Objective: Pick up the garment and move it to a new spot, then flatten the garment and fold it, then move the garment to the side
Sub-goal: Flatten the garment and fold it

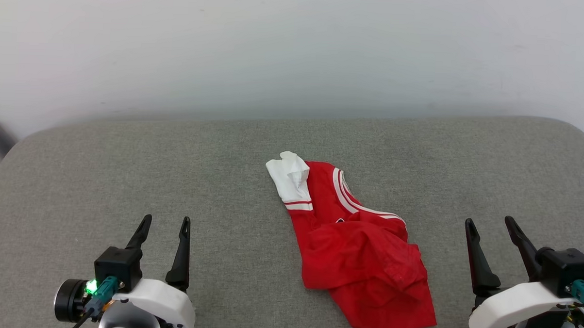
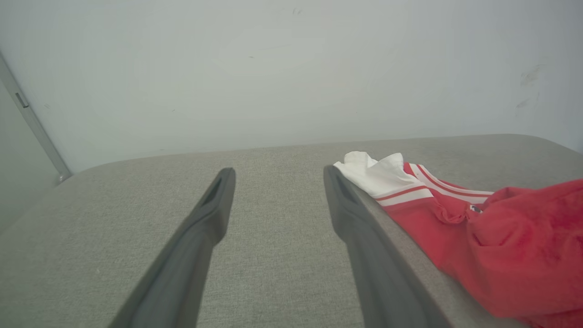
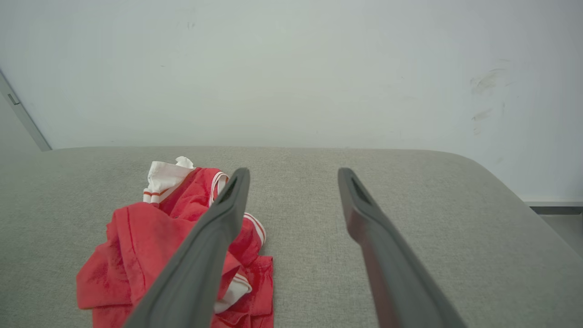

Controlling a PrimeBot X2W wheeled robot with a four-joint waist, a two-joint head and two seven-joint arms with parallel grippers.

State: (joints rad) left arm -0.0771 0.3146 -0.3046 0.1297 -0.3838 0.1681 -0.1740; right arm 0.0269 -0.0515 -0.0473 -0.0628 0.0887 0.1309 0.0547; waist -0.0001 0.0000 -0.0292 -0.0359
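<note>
The first step of the task is judged to be in hand, but not yet begun. The garment (image 1: 361,254) is seen lying crumpled near the middle of the grey padded surface (image 1: 126,177), a little toward the robot's right. One white sleeve (image 1: 291,176) is turned to the far side, and the striped collar (image 1: 351,200) is partly shown. No part of the cloth is lifted.

The left gripper (image 1: 167,219) is held at the near left, its two fingers spread wide with nothing between them, well apart from the cloth. The right gripper (image 1: 488,220) is held at the near right, also spread wide and empty, near the red heap but not touching it.

For the next move, it is judged that one or both grippers must be brought over the heap, lowered onto a raised fold and closed on enough cloth, so that the garment can be carried to a new spot. A thin pinch may slip.

The surface is covered in grey woven fabric, and its far corners are rounded. Behind it a plain pale wall (image 1: 296,47) is seen, with faint marks at its right side. A grey strip (image 2: 32,123) is seen at the left of the wall
</note>
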